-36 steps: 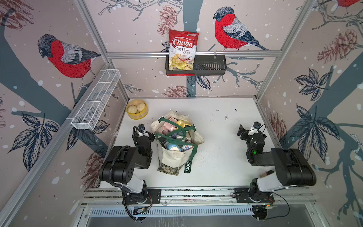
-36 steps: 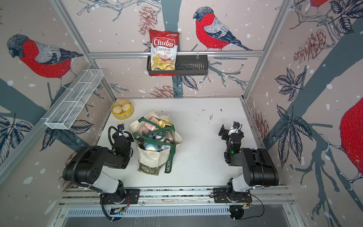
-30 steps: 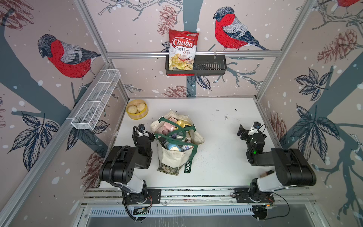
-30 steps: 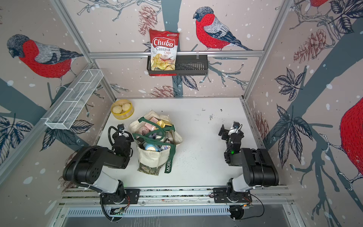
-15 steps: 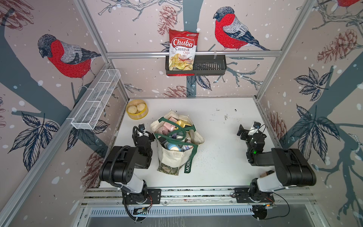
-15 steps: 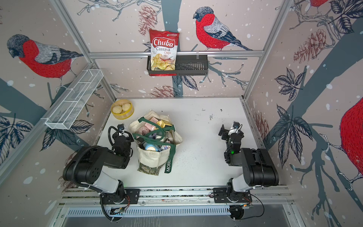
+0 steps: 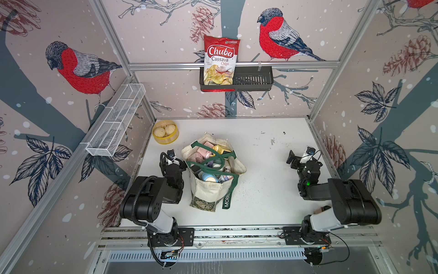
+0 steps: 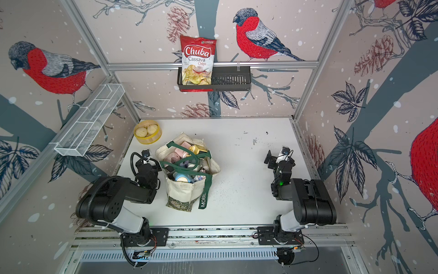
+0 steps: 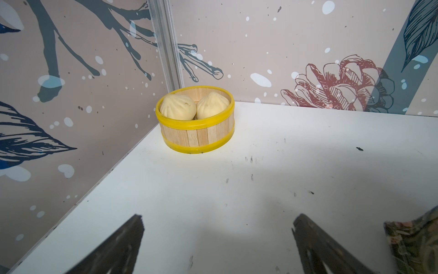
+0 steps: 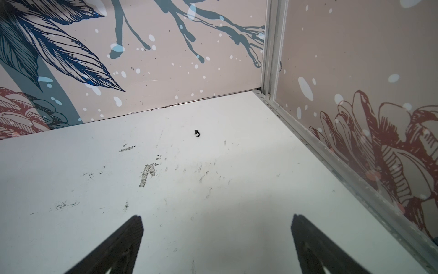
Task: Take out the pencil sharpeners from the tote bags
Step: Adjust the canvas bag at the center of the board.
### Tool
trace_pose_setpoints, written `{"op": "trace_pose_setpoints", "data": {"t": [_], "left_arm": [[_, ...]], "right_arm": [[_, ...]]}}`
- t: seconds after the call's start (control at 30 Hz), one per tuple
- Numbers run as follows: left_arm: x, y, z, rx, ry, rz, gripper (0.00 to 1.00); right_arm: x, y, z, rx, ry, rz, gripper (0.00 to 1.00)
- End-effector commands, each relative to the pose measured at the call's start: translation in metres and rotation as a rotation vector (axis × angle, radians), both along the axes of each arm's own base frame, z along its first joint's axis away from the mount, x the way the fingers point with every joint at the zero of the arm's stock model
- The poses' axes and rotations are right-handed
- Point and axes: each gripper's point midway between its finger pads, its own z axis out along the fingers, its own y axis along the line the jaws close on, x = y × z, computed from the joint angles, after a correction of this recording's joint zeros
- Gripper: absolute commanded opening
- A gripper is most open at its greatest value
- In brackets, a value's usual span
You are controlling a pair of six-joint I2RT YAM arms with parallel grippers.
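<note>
In both top views a cream canvas tote bag [image 7: 207, 191] [image 8: 181, 191] with dark green straps stands open near the table's middle. It is stuffed with pastel pencil sharpeners: a pink one [image 7: 204, 150], a yellow one [image 7: 221, 149] and a blue one [image 7: 209, 177] show at the top. My left gripper [image 7: 173, 163] [image 9: 218, 220] sits low just left of the bag, open and empty, and the bag's patterned base [image 9: 412, 244] is beside one of its fingers. My right gripper [image 7: 293, 158] [image 10: 216, 220] rests far right near the wall, open over bare table.
A yellow-rimmed wooden steamer [image 7: 165, 140] [image 9: 196, 135] holding two buns sits in the back left corner, ahead of my left gripper. A red chips bag [image 7: 220, 61] stands in a black wall basket [image 7: 253, 79]. A white wire shelf [image 7: 116, 121] hangs on the left wall.
</note>
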Motion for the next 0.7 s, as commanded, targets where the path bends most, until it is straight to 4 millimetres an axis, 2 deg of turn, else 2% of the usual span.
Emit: {"op": "trace_pose_setpoints", "data": {"t": [0.0,0.07,0.1,0.13,0.2,0.23,0.33,0.4,0.47,0.57,0.67], "left_arm": [[0.003,-0.001,0.019,0.006,-0.076,-0.006,1.00],[0.003,-0.001,0.019,0.006,-0.075,-0.007,1.00],[0.002,0.004,0.019,0.002,-0.079,0.020,0.99],[-0.005,0.017,0.024,-0.008,-0.104,0.121,0.99],[-0.014,0.017,0.027,-0.025,-0.127,0.110,0.98],[-0.017,0.017,0.030,-0.022,-0.146,0.105,0.98],[-0.028,0.014,0.036,-0.018,-0.192,0.087,0.99],[-0.042,0.016,0.048,-0.004,-0.244,0.114,0.99],[-0.059,0.030,0.065,0.000,-0.276,0.270,0.99],[-0.049,0.024,0.101,-0.073,-0.280,0.251,0.99],[-0.047,0.024,0.127,-0.254,-0.235,0.262,0.99]], "right_arm": [[0.003,0.002,0.009,0.008,-0.036,0.012,1.00],[0.003,0.002,0.010,0.006,-0.038,0.013,1.00],[0.002,0.003,0.010,0.007,-0.040,0.014,1.00],[0.002,0.002,0.011,0.006,-0.044,0.011,1.00],[0.005,-0.001,0.020,0.004,-0.057,-0.011,1.00],[0.008,-0.004,0.017,0.003,-0.012,-0.031,1.00],[0.009,-0.006,0.037,-0.009,-0.008,-0.084,1.00],[0.003,-0.006,0.053,0.016,-0.045,-0.104,1.00],[-0.004,-0.002,0.070,0.060,-0.093,-0.086,1.00],[-0.012,0.005,0.086,0.116,-0.150,-0.042,1.00],[-0.022,0.008,0.104,0.190,-0.224,-0.028,1.00]]}}
